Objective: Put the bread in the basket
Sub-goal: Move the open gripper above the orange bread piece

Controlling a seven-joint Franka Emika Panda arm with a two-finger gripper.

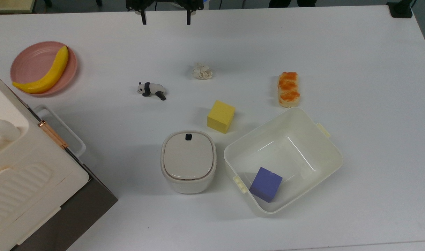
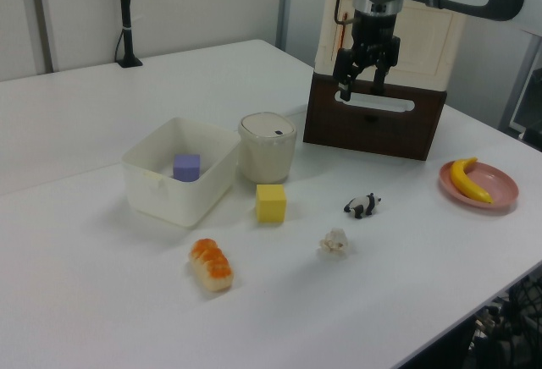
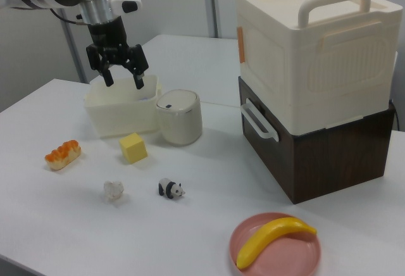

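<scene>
Pincer (image 3: pixel 121 77) up high, pointing down, fingers wide apart w/ nothing held; bread (image 1: pixel 288 89) on table.

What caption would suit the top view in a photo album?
Open gripper above a white table, with the bread lying beside the basket holding a purple cube.

White table (image 1: pixel 355 42): bread (image 1: pixel 288 89); basket (image 1: pixel 333 153); yellow cube (image 1: pixel 221 116); lidded bin (image 1: pixel 188 161); panda (image 1: pixel 151 90); paper ball (image 1: pixel 202 71); pink plate (image 1: pixel 29 61).
</scene>
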